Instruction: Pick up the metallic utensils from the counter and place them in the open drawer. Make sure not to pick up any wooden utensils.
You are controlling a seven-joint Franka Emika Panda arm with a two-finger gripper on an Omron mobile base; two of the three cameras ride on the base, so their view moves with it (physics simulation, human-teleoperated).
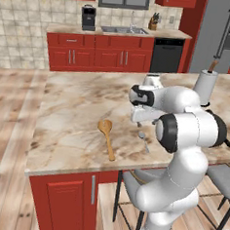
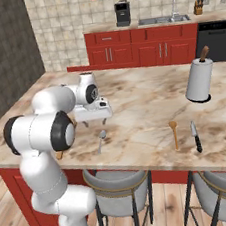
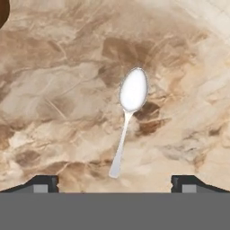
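Gripper [image 3: 115, 182] hangs right above the metal spoon [image 3: 129, 114], fingers [image 3: 42, 183] spread wide, grasping nothing; spoon flat on the counter [image 3: 54, 112], wooden spoon [image 1: 107, 136] beside it.

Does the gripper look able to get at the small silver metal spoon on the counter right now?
Probably yes: the open gripper hangs above the small silver metal spoon, which lies alone on the marbled counter.

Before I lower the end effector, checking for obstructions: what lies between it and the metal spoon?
Nothing: the hand view shows bare counter around the spoon, the open end effector above it.
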